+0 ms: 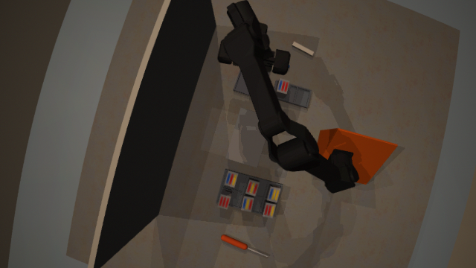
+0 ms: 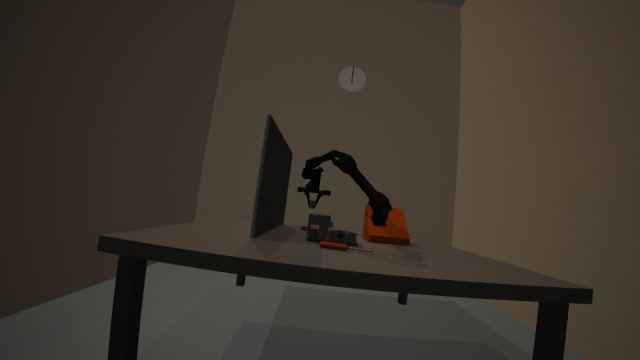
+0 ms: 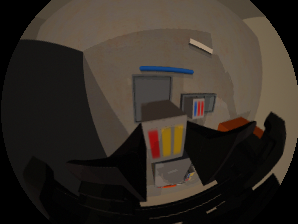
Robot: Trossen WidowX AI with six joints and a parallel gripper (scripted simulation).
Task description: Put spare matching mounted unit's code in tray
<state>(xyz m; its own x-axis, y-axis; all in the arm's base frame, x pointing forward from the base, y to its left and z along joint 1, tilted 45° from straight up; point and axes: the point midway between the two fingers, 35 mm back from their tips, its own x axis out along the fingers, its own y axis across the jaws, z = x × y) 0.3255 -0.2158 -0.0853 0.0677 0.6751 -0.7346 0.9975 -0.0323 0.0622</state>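
My gripper [image 2: 312, 202] [image 3: 158, 123] is shut on a spare [image 3: 165, 140] with a red, yellow, yellow code. It hangs well above the table. In the wrist view the grey tray [image 3: 152, 90] [image 1: 241, 88] lies just beyond the held spare, and in the overhead view it is partly hidden under the arm. The mounted unit [image 1: 297, 96] [image 3: 198, 106] sits right of the tray and shows a blue, red, red label. A rack [image 1: 248, 193] holds several more spares with coloured codes.
A tall dark panel [image 1: 156, 112] [image 2: 272, 175] stands along the left side. The arm's orange base [image 1: 372, 152] [image 2: 395, 227] is at the right. A screwdriver [image 1: 234, 242] [image 2: 334, 245], a white stick [image 1: 303, 48] [image 3: 200, 44] and a blue pen [image 3: 166, 70] lie on the table.
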